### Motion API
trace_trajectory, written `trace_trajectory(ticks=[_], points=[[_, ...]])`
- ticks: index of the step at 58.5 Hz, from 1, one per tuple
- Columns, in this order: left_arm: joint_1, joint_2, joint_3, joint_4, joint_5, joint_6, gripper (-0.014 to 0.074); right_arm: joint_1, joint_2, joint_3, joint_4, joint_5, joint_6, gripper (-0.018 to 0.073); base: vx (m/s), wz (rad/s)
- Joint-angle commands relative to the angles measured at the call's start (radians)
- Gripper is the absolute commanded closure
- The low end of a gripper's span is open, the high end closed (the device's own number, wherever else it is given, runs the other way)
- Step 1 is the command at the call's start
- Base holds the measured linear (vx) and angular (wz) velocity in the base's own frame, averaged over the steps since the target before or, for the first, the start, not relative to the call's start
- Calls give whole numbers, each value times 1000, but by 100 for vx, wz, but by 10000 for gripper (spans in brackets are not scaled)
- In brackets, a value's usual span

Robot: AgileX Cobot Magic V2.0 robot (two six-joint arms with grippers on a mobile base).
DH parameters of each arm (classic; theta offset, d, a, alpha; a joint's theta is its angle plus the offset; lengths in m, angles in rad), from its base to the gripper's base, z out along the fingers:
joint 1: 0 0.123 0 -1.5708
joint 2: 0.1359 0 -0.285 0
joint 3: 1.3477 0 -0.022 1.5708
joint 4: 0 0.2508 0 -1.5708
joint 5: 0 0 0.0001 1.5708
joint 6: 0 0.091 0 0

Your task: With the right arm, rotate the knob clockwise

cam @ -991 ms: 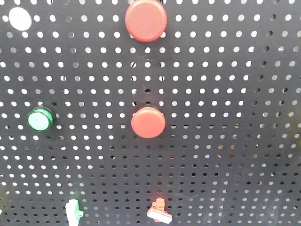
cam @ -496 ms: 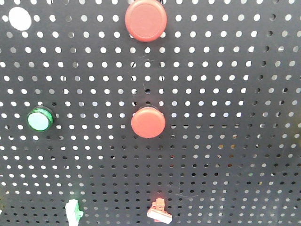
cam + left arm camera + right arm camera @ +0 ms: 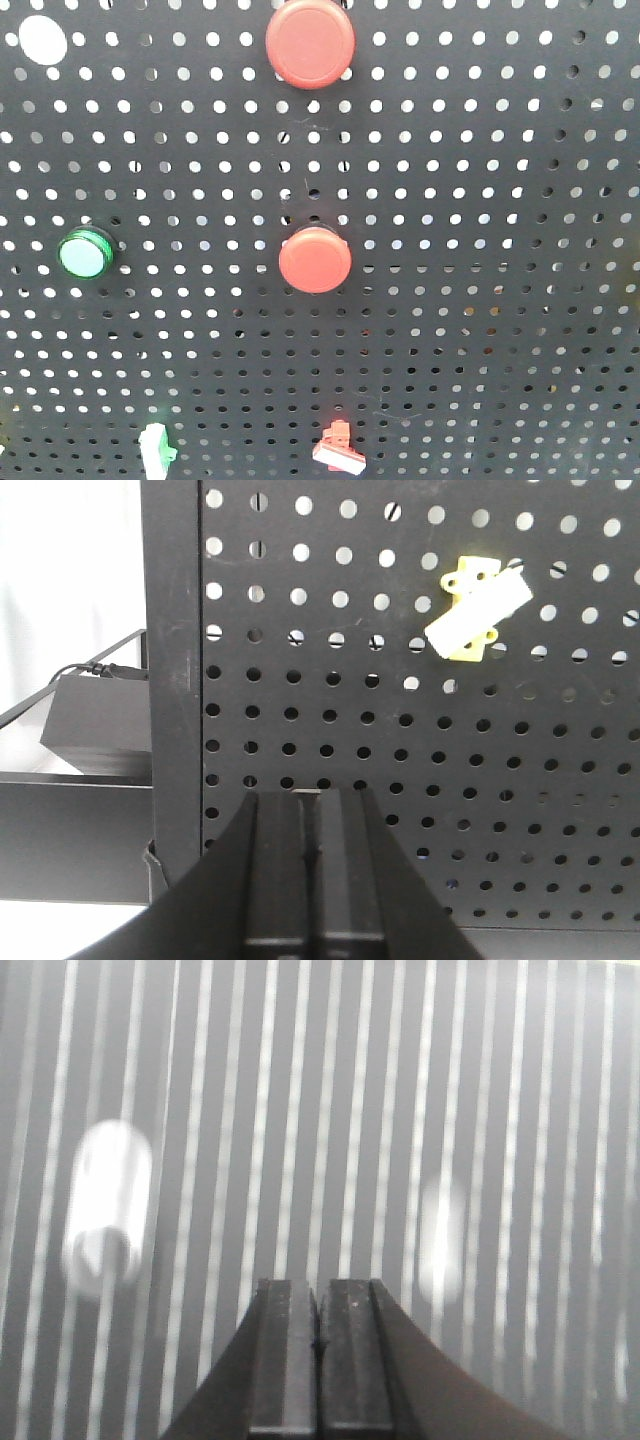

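I start on the left. The left gripper [image 3: 312, 810] has its fingers pressed together with nothing between them, tips close to the pegboard [image 3: 300, 630]. A yellow-and-white bracket [image 3: 478, 608] sits above and to the right of those tips, and a black box [image 3: 95, 720] is off to their left, beyond the board's edge.

The front view shows the board's face. From left to right it has a green lamp [image 3: 84, 254], a white clip [image 3: 156, 448], two round red fittings one above the other, and a red clip [image 3: 338, 448]. I cannot pick out the knob for certain. My best guess is the lower red cap [image 3: 315, 260], with the upper red cap [image 3: 310, 43] as the other candidate. No arm appears in that view, so I cannot place the cap relative to the tool.

The right gripper [image 3: 318, 1295] is likewise closed flat and empty. Its camera gives only vertical streaks, with one pale blob [image 3: 105, 1205] up and left of the tips and another [image 3: 440, 1240] up and right.

The cap looks like hard, smooth plastic fixed to the panel, so I judge it stiff, a bit slick, and light to turn. The best hold would be a pinch across its rim. The jaws must open first, and they should not lean on the thin board.
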Motion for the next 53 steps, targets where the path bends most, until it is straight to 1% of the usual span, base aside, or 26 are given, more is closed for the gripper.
trace_trajectory(ticks=[1,7,11,14,19,22,25,26,27,29,30,31,32,34,35,38,39,42,45,48,53], points=[[2,0,13,-8,-82,-10,603,-7,81,-110,50,-11,-8,568,0,0],[2,0,13,-8,-82,-10,603,-7,111,-136,125,5,-22,568,0,0],[2,0,13,-8,-82,-10,603,-7,129,-137,175,29,-57,568,0,0],[2,0,13,-8,-82,-10,603,-7,143,-141,233,55,-101,568,0,0],[2,0,13,-8,-82,-10,603,-7,165,-142,356,78,-245,568,0,0],[2,0,13,-8,-82,-10,603,-7,181,-142,460,97,-382,568,0,0],[2,0,13,-8,-82,-10,603,-7,194,-142,542,119,-503,568,0,0],[2,0,13,-8,-82,-10,603,-7,198,-142,585,133,-546,568,0,0],[2,0,13,-8,-82,-10,603,-7,203,-142,614,144,-613,568,0,0],[2,0,13,-8,-82,-10,603,-7,209,-142,688,171,-707,568,0,0],[2,0,13,-8,-82,-10,603,-6,213,-142,733,190,-779,568,0,0],[2,0,13,-8,-82,-10,603,-3,216,-142,762,203,-828,568,0,0],[2,0,13,-8,-82,-10,603,1,220,-142,791,215,-899,568,0,0],[2,0,13,-8,-82,-10,603,15,225,-142,846,237,-990,568,0,0],[2,0,13,-8,-82,-10,603,28,229,-142,881,253,-1055,568,0,0],[2,0,13,-8,-82,-10,603,59,235,-142,935,277,-1174,568,0,0],[2,0,13,-8,-82,-10,603,73,236,-142,941,281,-1221,568,0,0],[2,0,13,-8,-82,-10,603,95,236,-142,940,280,-1291,568,0,0],[2,0,13,-8,-82,-10,603,105,236,-142,923,274,-1330,568,0,0],[2,0,13,-8,-82,-10,603,121,236,-142,872,260,-1355,568,0,0],[2,0,13,-8,-82,-10,603,153,238,-142,746,226,-1358,568,0,0]])
